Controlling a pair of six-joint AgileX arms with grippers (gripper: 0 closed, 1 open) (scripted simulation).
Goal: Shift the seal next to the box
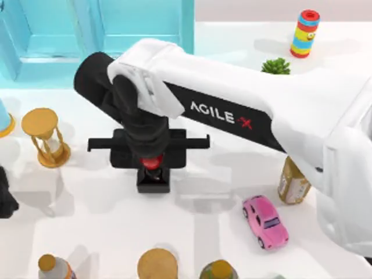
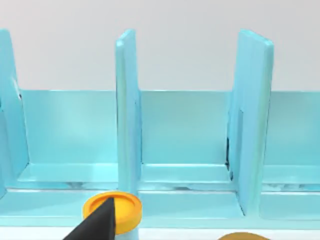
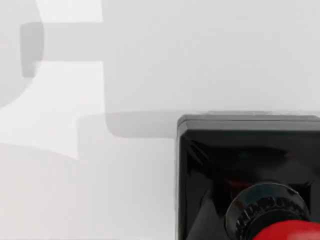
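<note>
The grasp step seems in hand; next comes a firm lift and carry toward the box at 11 o'clock. The seal stands mid-desk, directly under the right end effector; whether that is closed, I cannot tell. The left end effector idles at 9 o'clock.

Bright, even light; soft shadows.
</note>
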